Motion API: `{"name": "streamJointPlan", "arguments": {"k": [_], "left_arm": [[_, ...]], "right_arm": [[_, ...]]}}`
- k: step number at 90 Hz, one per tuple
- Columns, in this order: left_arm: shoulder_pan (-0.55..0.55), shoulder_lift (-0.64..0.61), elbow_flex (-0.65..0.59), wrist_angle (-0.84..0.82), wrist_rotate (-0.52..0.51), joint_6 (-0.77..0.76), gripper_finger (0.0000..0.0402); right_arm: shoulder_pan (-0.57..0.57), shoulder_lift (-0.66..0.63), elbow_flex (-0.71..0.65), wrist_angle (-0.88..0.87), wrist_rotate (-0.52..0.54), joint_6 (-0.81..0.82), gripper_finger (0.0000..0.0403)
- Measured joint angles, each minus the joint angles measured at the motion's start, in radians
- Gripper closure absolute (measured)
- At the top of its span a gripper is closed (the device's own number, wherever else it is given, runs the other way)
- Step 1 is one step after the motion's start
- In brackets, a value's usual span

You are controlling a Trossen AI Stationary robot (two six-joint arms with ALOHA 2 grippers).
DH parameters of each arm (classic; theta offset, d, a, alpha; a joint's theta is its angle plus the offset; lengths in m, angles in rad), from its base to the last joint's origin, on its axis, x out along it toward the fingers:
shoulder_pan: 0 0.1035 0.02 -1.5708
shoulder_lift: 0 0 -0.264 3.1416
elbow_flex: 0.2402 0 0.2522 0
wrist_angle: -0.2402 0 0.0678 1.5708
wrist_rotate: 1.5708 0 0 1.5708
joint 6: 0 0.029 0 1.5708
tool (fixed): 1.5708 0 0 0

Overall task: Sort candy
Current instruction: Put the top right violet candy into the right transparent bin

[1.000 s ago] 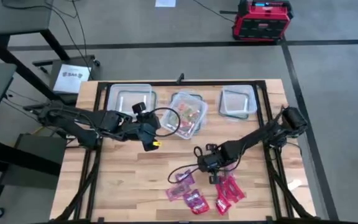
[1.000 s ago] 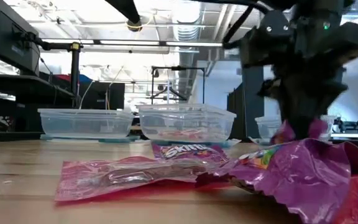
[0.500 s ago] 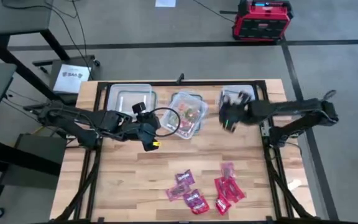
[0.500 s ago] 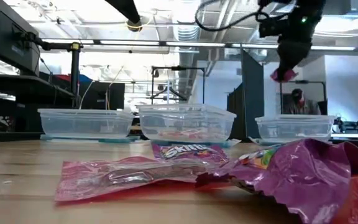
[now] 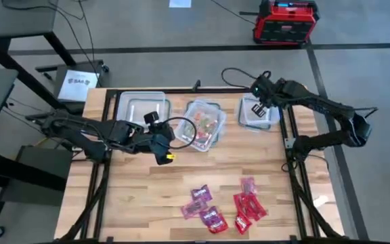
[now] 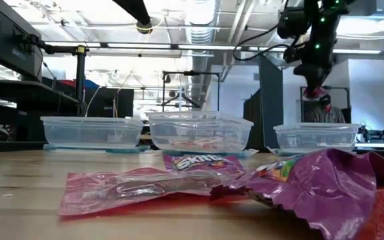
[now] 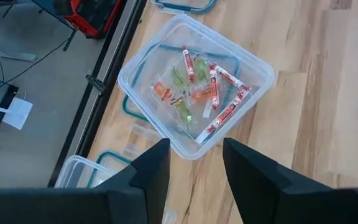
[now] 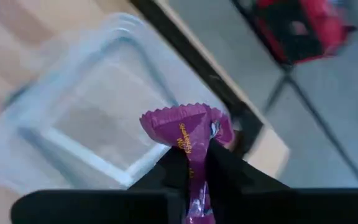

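Wooden table (image 5: 141, 196), three clear containers in a row along its far edge. Right arm reaches out over the far right corner; right gripper (image 5: 257, 107) hangs above the right container (image 5: 269, 120), well clear of its rim in the low view. Its fingers are pinched on a purple candy packet (image 8: 189, 134) (crinkled top edge sticks up past the fingertips, gold print on it). In the low view the packet shows as a small pink bit under the gripper (image 6: 314, 85), directly over the right container (image 6: 317, 137).

Left arm is raised above the table's left side; left gripper (image 5: 162, 150) sits just short of the middle container (image 5: 204, 124), fingers (image 7: 151, 168) spread apart with nothing between them. Middle container (image 7: 194, 93), straight ahead of that gripper, holds several small wrapped sweets (image 7: 201, 93), red, orange and green. Left container (image 5: 141, 108) is beyond the left arm, off to the gripper's left side.

Remaining loose candy (image 5: 225, 207): a cluster of red and pink flat packets on the near part of the table, well away from both grippers. Low view has them close up, one pink packet (image 6: 139, 187) lying flat, a crumpled purple one (image 6: 312, 187) beside it.
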Motion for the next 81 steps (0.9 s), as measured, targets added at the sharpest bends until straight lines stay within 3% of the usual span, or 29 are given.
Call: {"name": "streamJointPlan", "arguments": {"k": [43,81], "left_arm": [[-0.001,0.0,0.0,-0.007,0.001,-0.001,0.0268],[-0.001,0.0,0.0,-0.005,0.002,-0.001,0.0268]], "right_arm": [[0.048,-0.007,0.0,-0.033,-0.023,0.012,0.021],[0.021,-0.007,0.0,-0.037,-0.024,0.043,0.0204]]}}
